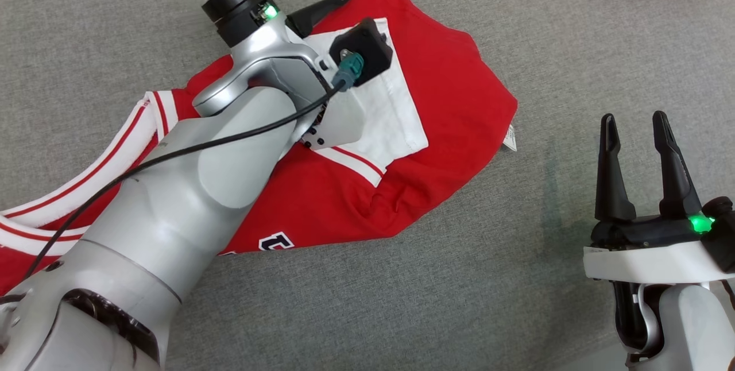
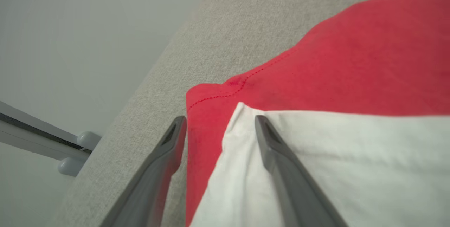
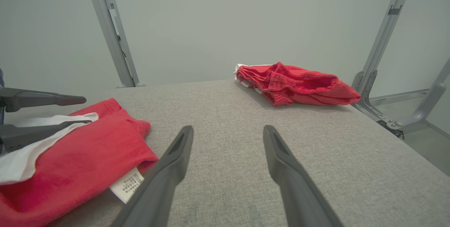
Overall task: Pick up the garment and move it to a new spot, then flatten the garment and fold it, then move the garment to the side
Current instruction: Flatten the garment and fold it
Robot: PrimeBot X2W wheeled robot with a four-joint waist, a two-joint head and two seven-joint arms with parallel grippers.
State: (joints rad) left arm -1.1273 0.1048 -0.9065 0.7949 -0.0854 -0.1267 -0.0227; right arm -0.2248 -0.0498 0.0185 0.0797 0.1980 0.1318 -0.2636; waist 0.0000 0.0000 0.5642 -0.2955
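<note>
Left gripper (image 2: 220,122) hangs unclenched astride a corner of the white panel (image 2: 316,156) on the soft garment (image 1: 453,89) (limp, likely to sag), a layered edge worth pinching; right gripper (image 1: 634,124) idles, spread.

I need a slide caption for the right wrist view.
Open right gripper over a grey table; red-and-white garment near left, crumpled red garment far right.

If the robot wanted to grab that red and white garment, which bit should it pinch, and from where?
Probably the far corner of the white panel on the garment, coming in low from the side. That corner is a loose top layer with a free edge, and the open left gripper has a finger on each side of it. Elsewhere the cloth is rumpled.
</note>
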